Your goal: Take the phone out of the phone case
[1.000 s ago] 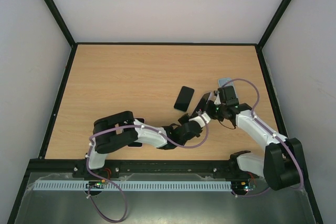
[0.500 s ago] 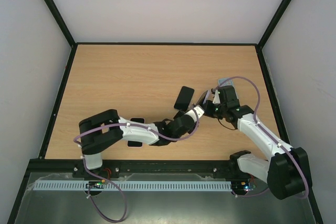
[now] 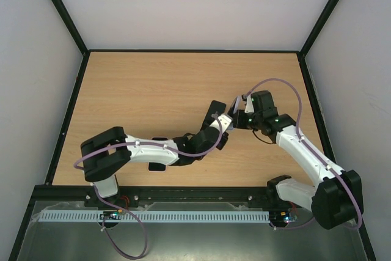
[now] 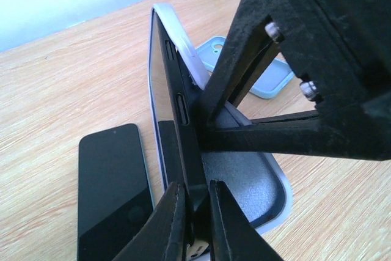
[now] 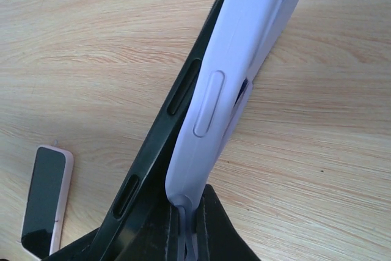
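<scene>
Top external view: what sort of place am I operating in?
Probably a lab test cell: a light wood-grain tabletop enclosed by plain white panel walls on black frame posts.

Phone cases, two: one pale lavender soft-plastic phone case (image 5: 244,59) and one light blue phone case with a rounded rim (image 4: 269,80). Dark slab phones, two: one black phone (image 4: 177,84) seen edge-on, and one black glass-fronted phone (image 4: 113,194) lying flat. There is also one pink-rimmed phone (image 5: 43,203) — whether it is that same flat one, I cannot tell.
</scene>
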Controlling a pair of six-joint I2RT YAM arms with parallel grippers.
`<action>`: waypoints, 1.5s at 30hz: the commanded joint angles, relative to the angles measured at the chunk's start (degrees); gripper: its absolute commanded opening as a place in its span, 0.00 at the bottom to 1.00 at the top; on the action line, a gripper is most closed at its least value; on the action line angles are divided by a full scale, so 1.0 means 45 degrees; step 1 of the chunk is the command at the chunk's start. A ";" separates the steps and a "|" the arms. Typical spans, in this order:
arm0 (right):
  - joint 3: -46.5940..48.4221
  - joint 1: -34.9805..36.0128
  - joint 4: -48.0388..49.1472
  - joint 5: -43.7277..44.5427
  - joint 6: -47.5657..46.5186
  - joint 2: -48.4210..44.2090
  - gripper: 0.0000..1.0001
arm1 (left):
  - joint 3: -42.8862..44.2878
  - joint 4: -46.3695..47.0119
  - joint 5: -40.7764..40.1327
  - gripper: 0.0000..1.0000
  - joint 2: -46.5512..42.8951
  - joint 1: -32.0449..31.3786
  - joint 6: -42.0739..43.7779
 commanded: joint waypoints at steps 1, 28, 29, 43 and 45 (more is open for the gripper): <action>0.0413 -0.0291 -0.0666 0.2563 -0.0917 0.0251 0.02 | -0.0424 0.0782 -0.0515 0.02 -0.1606 0.0145 -0.0944; 0.2946 0.0529 -0.1784 0.1755 -0.1344 0.1065 0.02 | -0.1164 0.2542 -0.1819 0.02 -0.2750 0.0383 -0.1168; 0.2947 0.0529 -0.1766 0.2093 -0.1340 0.1225 0.02 | -0.0934 0.2422 -0.2008 0.02 -0.2615 0.0291 -0.1085; 0.3118 -0.2136 -0.0764 0.2162 -0.4628 0.2397 0.02 | -0.1268 -0.1334 -0.4521 0.03 -0.3651 0.0453 0.1287; 0.3022 -0.2673 -0.0380 0.1589 -0.5738 0.2830 0.02 | -0.1360 -0.1789 -0.4803 0.02 -0.3389 0.0534 0.2081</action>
